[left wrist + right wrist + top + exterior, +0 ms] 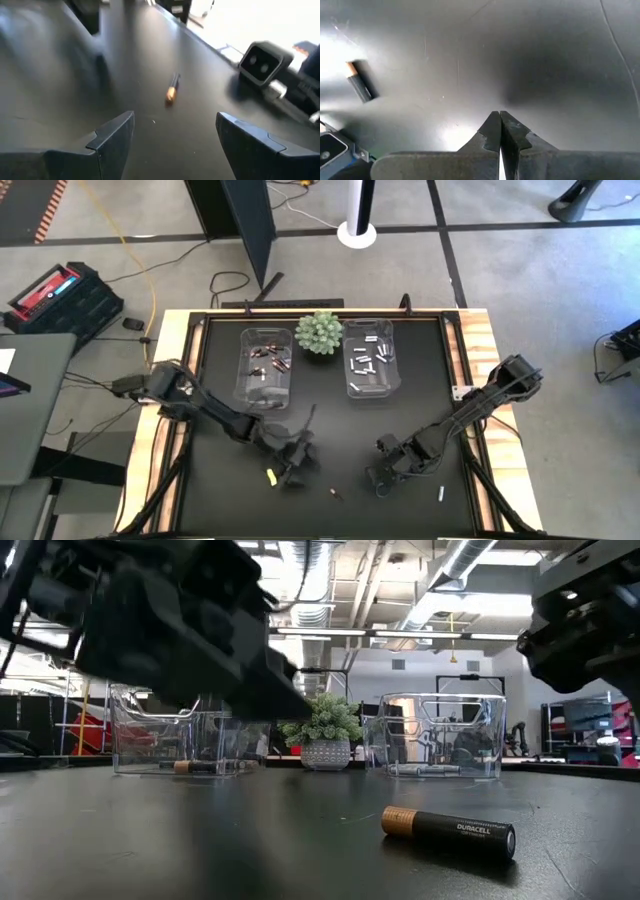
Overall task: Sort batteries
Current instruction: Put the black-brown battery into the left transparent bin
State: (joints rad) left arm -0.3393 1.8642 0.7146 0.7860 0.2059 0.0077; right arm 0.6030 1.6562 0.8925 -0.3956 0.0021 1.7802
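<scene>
Left tool point(170, 137) wide open, empty, low over the tabletop point(420, 505), dark copper-ended battery point(171, 93) lying loose ahead. Right tool point(499, 131) pinched shut, holding nothing. Other batteries point(368, 360) in clear bins point(350, 385).

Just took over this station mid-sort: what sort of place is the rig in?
Most likely an industrial lab or workshop. The low view shows exposed ceiling ducts and strip lights; the high view shows a concrete floor with cables and a toolbox beside the table.
</scene>
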